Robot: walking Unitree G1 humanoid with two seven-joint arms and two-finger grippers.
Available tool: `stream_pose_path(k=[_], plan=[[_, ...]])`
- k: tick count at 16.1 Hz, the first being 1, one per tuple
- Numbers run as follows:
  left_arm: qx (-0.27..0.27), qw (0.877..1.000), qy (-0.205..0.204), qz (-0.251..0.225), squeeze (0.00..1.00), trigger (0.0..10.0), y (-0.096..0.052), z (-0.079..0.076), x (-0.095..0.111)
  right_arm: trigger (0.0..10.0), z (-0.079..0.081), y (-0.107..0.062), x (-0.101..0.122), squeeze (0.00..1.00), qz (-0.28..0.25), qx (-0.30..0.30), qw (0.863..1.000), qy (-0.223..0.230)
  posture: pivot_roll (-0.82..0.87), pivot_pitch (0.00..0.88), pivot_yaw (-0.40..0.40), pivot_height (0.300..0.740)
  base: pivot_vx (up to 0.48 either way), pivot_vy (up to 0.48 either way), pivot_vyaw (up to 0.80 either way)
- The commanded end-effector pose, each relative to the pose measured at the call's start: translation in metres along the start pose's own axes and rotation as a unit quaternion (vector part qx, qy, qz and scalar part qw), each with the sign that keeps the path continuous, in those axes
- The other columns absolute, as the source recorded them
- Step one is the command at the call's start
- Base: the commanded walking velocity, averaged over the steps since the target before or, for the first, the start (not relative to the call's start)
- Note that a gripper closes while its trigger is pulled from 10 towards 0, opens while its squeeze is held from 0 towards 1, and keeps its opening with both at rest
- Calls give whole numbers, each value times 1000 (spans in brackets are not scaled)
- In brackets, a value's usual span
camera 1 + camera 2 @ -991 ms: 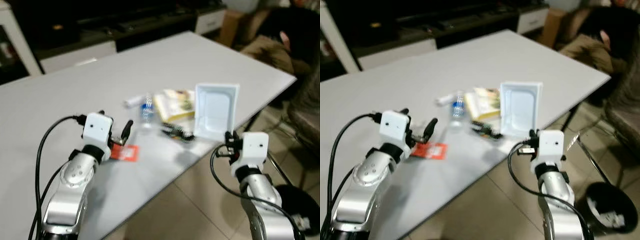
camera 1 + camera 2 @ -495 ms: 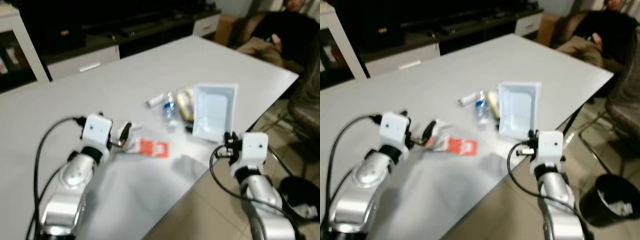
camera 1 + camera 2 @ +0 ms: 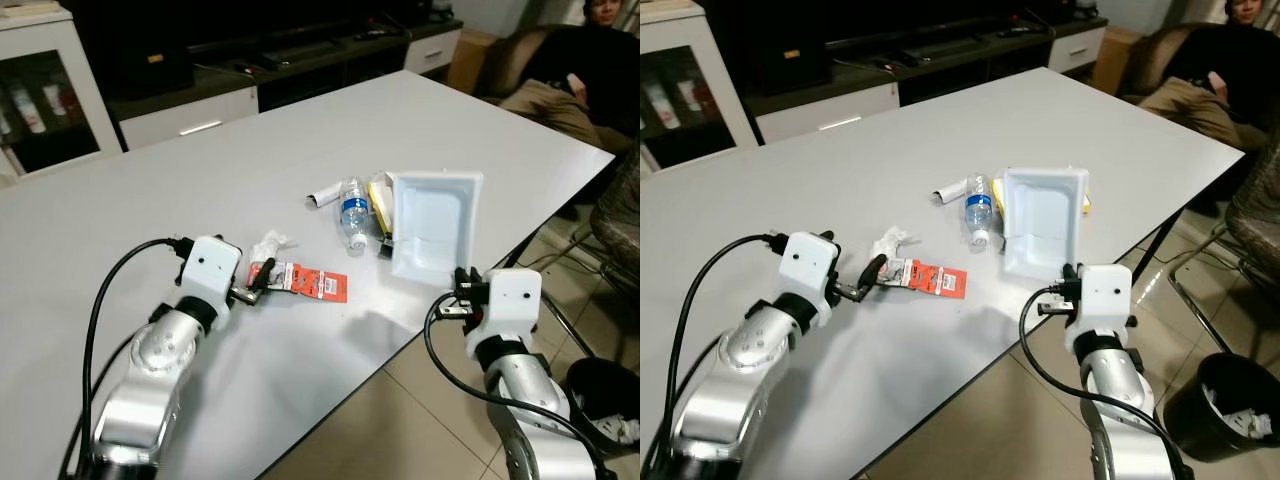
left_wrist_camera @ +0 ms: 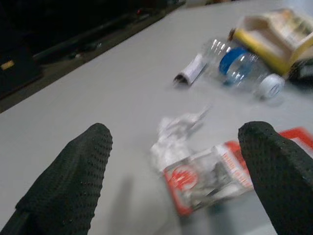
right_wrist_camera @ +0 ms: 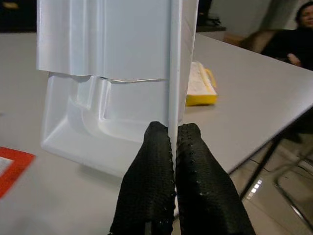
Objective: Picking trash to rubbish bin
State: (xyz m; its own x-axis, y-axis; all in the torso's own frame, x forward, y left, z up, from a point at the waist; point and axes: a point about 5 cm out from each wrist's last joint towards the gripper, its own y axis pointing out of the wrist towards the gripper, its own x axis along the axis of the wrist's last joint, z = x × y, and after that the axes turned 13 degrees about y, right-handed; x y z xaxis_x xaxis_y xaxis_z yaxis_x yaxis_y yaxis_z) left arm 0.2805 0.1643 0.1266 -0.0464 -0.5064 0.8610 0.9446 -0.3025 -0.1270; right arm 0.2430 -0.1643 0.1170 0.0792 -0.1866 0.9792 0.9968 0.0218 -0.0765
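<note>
The view has swung slightly since a second ago, with the black rubbish bin [image 3: 1225, 405] on the floor still at the lower right. The right pincer [image 5: 172, 147] stays clamped on the white plastic tray [image 3: 432, 222], held upright above the grey counter [image 3: 150, 210] edge. The left pincer [image 4: 176, 161], fingers apart, hovers before the red-and-white wrapper [image 3: 308, 282], so a second pickup looks likely.

Left gripper [image 4: 171, 161] is hovering low with fingers spread wide, arm reaching forward. Right gripper [image 5: 172, 161] is pinching its fingers tight together, wrist raised, forearm angling upward.
</note>
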Motion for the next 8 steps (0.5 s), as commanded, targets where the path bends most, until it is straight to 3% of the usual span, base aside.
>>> stream_pose_path(k=[1,3,5,7,8], plan=[[-49,998,40,-18,1000,10000,9,-3,-3,10000,1,6,7,0,-9,11,1000,6,33,0,-46,740,0,0,0],[-120,986,114,-35,1000,10000,15,-8,-6,10000,-2,8,8,0,-10,9,1000,4,24,0,-42,740,0,0,0],[-156,975,156,-37,1000,10000,19,-8,-7,10000,-3,8,9,0,-11,10,1000,2,21,0,-40,740,0,0,0],[-229,947,219,-55,1000,10000,25,-5,-8,10000,-4,5,10,0,-11,13,1000,-10,-1,0,-18,740,0,0,0],[-240,942,229,-54,1000,10000,26,-5,-10,10000,-4,4,10,0,-11,13,1000,-10,-4,0,-13,740,0,0,0]])
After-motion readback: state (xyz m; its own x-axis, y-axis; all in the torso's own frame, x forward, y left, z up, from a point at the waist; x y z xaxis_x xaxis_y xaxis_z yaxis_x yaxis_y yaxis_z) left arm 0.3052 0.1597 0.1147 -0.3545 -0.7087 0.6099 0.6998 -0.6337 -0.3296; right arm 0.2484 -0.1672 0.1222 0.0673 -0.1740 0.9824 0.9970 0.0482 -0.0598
